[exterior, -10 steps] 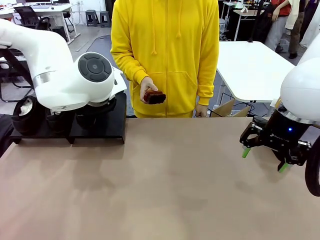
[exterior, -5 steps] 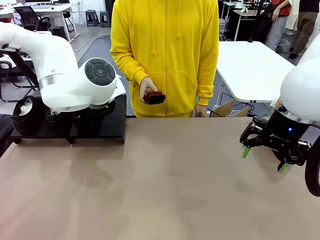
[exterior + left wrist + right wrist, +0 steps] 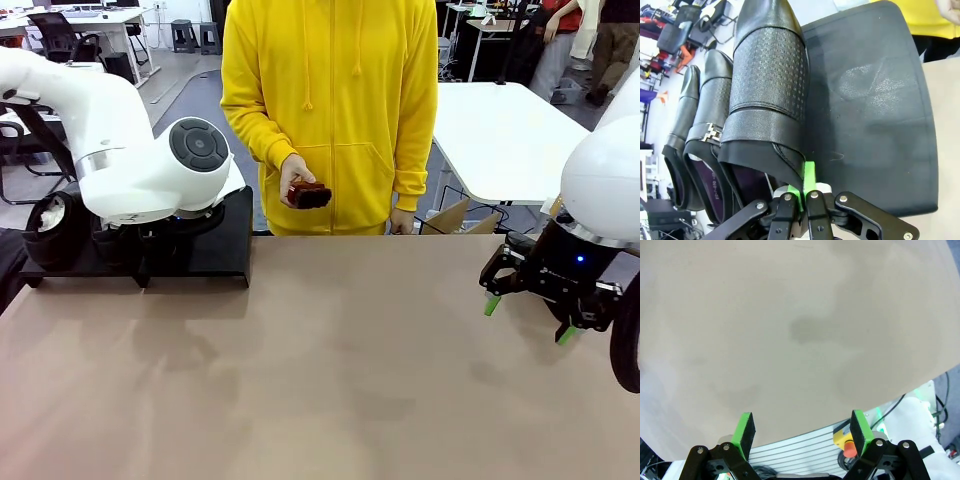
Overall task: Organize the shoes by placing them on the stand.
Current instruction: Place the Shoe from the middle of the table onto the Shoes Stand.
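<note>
In the left wrist view my left gripper point(image 3: 803, 192) is shut on the collar edge of a black shoe point(image 3: 770, 85) with an embossed upper. That shoe lies along the stand point(image 3: 875, 110), beside a buckled shoe point(image 3: 710, 110) and a third shoe point(image 3: 682, 115). In the front view the left arm hangs over the stand point(image 3: 215, 255) and hides its gripper; one shoe point(image 3: 50, 232) shows at the stand's left end. My right gripper point(image 3: 525, 318) hovers open over the table at the right, and the right wrist view shows nothing between the right gripper's point(image 3: 802, 432) green pads.
A person in a yellow hoodie stands at the far side holding a small brown brush point(image 3: 308, 194). The tan table point(image 3: 330, 370) stretches bare between the arms. A white table point(image 3: 500, 130) stands behind at the right.
The left arm has shifted slightly downward over the stand. The right arm and the person's hand have stayed still.
</note>
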Available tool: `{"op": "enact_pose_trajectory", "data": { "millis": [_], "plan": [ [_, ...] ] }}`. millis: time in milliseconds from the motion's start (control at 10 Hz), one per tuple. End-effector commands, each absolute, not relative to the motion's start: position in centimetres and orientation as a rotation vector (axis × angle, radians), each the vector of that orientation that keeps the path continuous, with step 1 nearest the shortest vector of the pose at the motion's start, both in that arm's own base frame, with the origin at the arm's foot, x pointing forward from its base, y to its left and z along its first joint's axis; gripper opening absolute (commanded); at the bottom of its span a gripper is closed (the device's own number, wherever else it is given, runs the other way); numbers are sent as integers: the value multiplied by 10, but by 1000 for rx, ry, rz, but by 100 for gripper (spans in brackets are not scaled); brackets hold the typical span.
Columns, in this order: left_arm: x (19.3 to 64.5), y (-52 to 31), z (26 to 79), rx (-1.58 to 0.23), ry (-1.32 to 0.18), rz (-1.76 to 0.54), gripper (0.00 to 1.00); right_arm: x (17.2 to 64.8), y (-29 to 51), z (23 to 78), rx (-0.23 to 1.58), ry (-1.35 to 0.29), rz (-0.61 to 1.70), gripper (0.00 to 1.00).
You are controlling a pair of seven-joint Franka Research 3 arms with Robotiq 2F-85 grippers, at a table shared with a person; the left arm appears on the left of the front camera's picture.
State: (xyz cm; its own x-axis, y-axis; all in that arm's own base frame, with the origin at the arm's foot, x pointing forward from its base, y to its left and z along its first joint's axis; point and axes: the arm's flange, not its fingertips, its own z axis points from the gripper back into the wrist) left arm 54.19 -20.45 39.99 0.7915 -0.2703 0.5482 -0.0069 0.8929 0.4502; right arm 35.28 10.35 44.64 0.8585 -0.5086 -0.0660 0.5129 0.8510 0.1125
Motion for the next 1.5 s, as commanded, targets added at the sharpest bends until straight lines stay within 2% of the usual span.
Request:
{"op": "enact_pose_trajectory", "data": {
  "millis": [0, 100, 200, 600, 1000, 1100, 1400],
  "plan": [
    [547, -210, 400, 468, -649, -115, 0, 354, 103, 448, 143, 23, -520, 100],
    [548, -210, 400, 466, -645, -111, 10, 354, 103, 448, 143, 23, -520, 100],
    [548, -211, 399, 463, -639, -107, 26, 354, 103, 448, 143, 23, -520, 100],
    [550, -208, 406, 471, -670, -36, 100, 354, 103, 448, 143, 23, -520, 100],
    [537, -204, 434, 455, -692, 22, 100, 354, 103, 448, 143, 23, -520, 100],
    [549, -206, 420, 446, -676, -18, 100, 354, 103, 448, 143, 23, -520, 100],
    [549, -206, 420, 446, -676, -18, 100, 354, 103, 448, 143, 23, -520, 100]
  ]
}}
